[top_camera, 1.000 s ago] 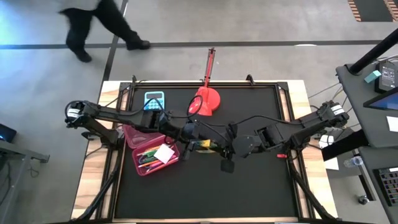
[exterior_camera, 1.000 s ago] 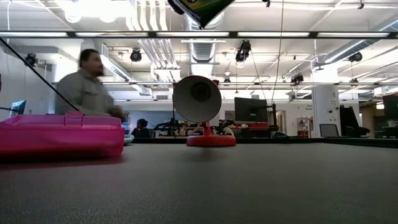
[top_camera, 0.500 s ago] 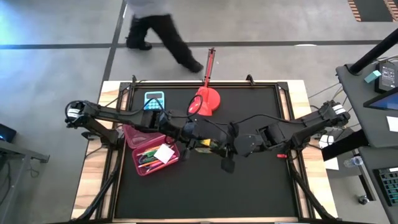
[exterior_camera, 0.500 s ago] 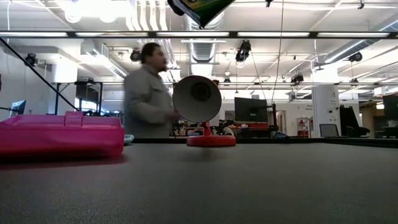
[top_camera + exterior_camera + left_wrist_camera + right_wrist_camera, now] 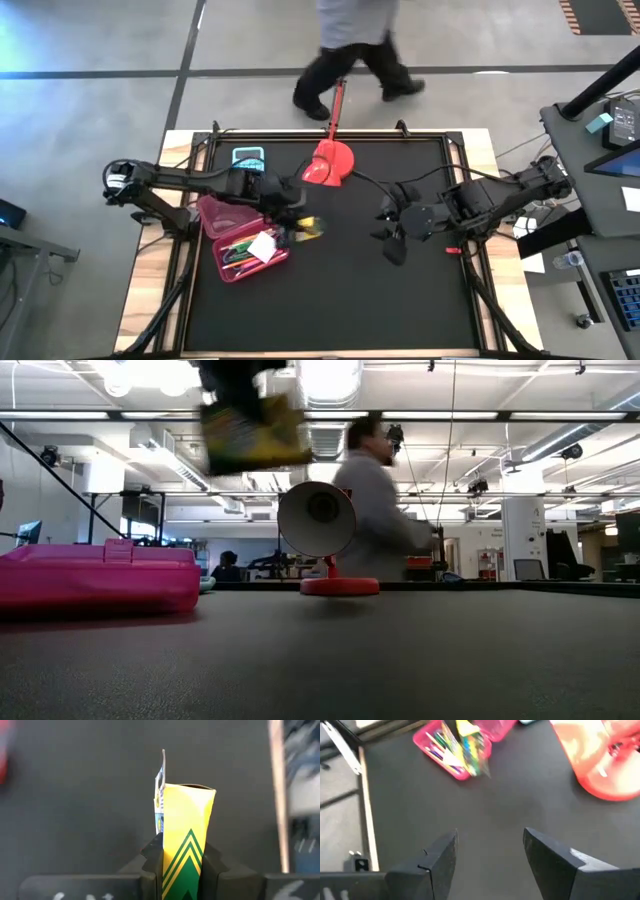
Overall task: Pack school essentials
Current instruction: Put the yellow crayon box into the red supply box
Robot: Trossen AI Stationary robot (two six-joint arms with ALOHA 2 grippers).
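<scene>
Handover is finished: the crayon box (image 5: 185, 845), earlier shared mid-table, is now clamped by the left gripper (image 5: 183, 862) alone, in the air beside the pink case (image 5: 243, 240). Right gripper (image 5: 490, 852) is spread, withdrawn rightward.

A black-topped table (image 5: 330, 290) with pale wooden side edges was shown. Directly on it were set an open pink case (image 5: 222, 215), a light-blue calculator (image 5: 247, 156) and a red scoop-shaped object (image 5: 331, 164).

Crayon box (image 5: 253, 432) blurred in low view, gripper above cut off. Walking person (image 5: 355, 40) blurred, cropped at far edge.
</scene>
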